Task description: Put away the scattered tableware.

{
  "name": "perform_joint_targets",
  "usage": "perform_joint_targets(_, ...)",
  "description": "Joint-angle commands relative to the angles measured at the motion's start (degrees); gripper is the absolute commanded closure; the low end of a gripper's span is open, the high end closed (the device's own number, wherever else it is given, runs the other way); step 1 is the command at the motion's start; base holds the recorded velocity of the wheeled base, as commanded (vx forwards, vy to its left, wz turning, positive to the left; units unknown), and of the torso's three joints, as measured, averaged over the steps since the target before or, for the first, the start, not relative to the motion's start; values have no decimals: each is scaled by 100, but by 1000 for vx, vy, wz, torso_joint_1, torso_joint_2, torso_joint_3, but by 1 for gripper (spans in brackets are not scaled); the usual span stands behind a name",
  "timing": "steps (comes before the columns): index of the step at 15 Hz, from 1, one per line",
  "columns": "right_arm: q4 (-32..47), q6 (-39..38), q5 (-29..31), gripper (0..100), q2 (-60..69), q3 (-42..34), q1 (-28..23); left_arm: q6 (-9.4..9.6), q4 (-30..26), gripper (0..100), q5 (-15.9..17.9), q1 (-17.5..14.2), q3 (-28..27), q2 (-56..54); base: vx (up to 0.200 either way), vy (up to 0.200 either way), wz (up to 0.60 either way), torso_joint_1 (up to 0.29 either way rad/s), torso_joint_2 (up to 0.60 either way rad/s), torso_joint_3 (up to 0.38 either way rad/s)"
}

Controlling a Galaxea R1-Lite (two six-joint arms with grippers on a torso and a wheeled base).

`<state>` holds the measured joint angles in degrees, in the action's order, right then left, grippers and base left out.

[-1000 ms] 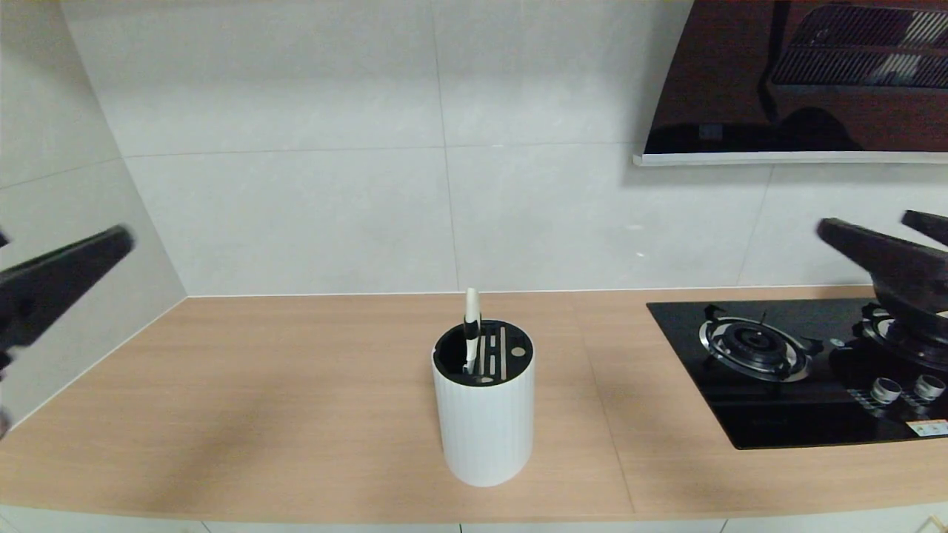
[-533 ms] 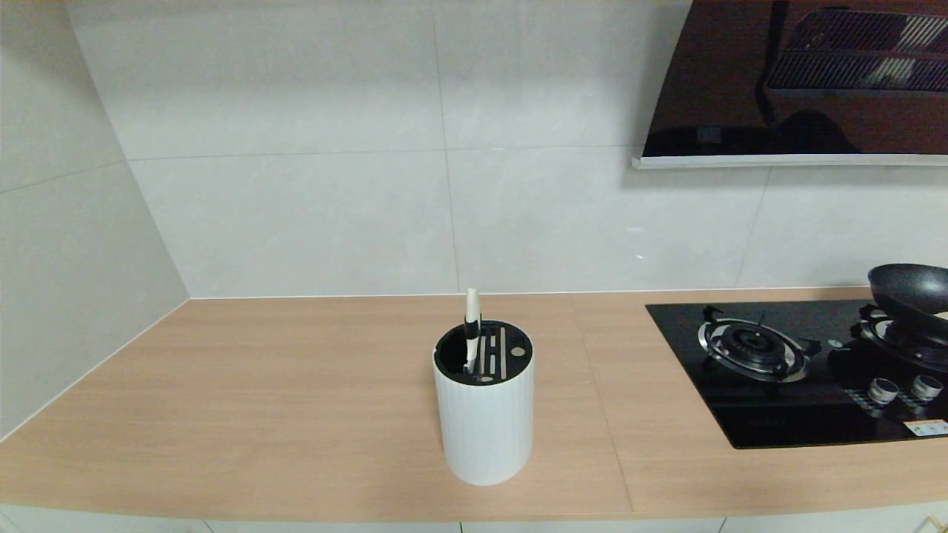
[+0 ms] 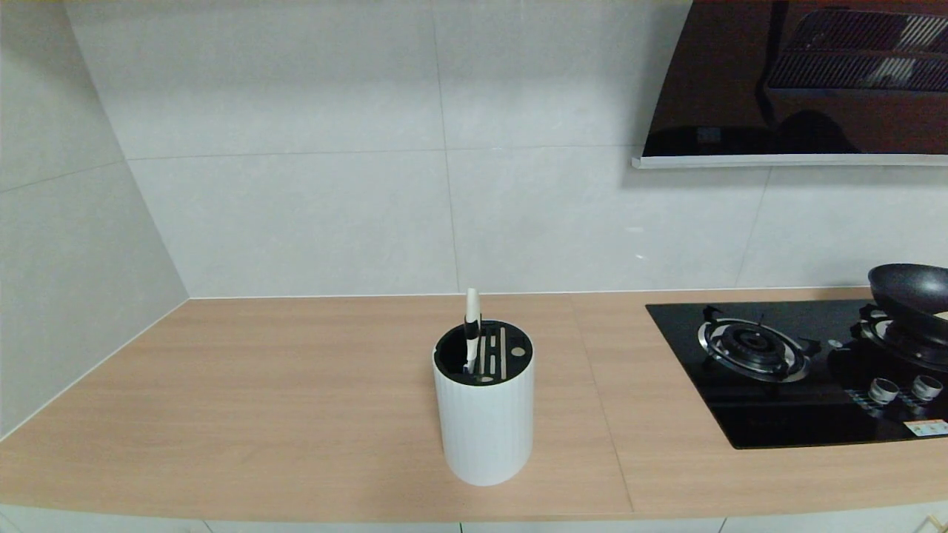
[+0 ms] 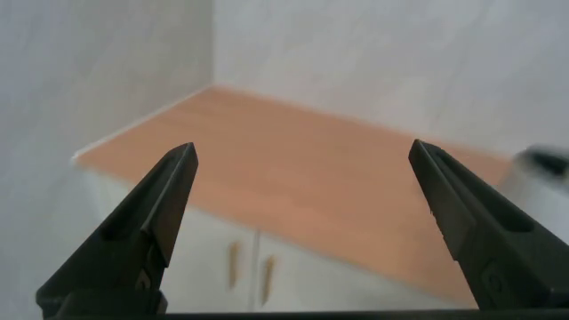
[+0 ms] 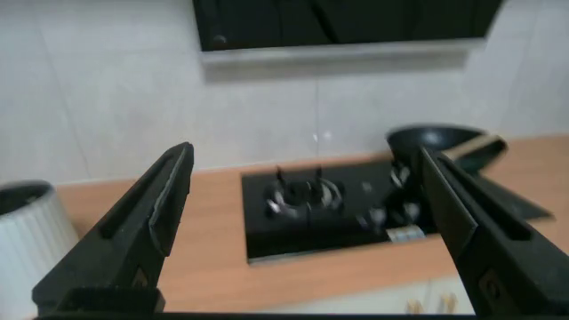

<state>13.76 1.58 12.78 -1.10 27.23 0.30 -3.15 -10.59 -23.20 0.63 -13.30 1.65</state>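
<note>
A white ribbed cylindrical holder with a black slotted top stands near the front edge of the wooden counter. One utensil with a white and black handle sticks up out of it. My left gripper is open and empty, held off the counter's left end above the cabinet fronts. My right gripper is open and empty too, held in front of the counter and facing the stove; the holder shows at that view's edge.
A black gas stove with two burners and knobs is set into the counter at the right, with a dark pan on the far burner. A dark range hood hangs above it. Tiled walls close the back and left.
Both arms, seen at the head view's left and right edges a second ago, have dropped out of that view. The holder and utensil have not moved.
</note>
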Motion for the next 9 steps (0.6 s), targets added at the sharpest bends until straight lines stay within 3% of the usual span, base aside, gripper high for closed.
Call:
perform_joint_targets(1,-49,-9,23,0,110,-851,-22,376,1068,0,263,-81,1198,-165,0,0,0,0,0,0)
perform_joint_targets(3,-770,26,-12,0,110,-1598,-22,499,1288,0,958,-81,1330,-165,0,0,0,0,0,0)
perform_joint_targets(6,-1833,176,-320,0,110,-2723,-22,420,1121,0,2135,-81,1330,-156,0,0,0,0,0,0)
perform_joint_targets(7,-1622,114,-495,0,110,-2715,-22,499,1042,0,2337,-72,1330,-156,0,0,0,0,0,0)
perform_joint_targets(9,-1649,35,-566,0,110,-2715,-22,631,1051,0,2373,-72,1330,-156,0,0,0,28,1,1)
